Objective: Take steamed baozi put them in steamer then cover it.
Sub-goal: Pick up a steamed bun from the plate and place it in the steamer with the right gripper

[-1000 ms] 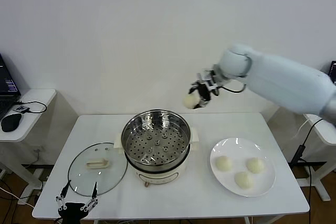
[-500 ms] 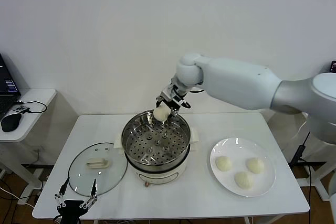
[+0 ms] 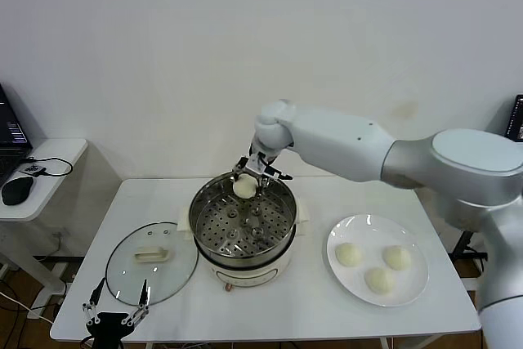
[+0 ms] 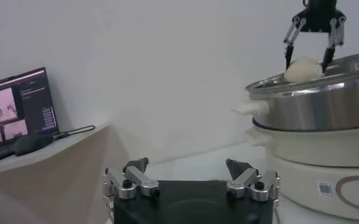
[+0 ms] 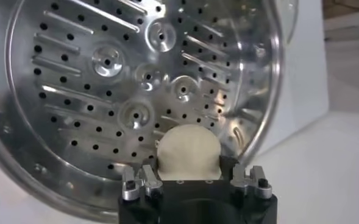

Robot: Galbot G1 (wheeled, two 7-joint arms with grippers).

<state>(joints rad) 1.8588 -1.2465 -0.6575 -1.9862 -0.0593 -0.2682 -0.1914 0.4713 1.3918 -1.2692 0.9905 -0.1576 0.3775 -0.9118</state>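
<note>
Steamed baozi, 1 smooth round cream-white bun (image 3: pixel 243 188), sits pinched in the right gripper (image 3: pixel 248 185) over the far rim of the round shiny stainless-steel steamer (image 3: pixel 243 226), above its perforated tray. Leftmost, the left gripper (image 3: pixel 115 314) hangs spread apart off the table's near edge, beside the clear glass cover (image 3: pixel 152 261). Rightmost, 3 matching buns (image 3: pixel 380 279) lie on a flat white plate (image 3: pixel 414 283).
</note>
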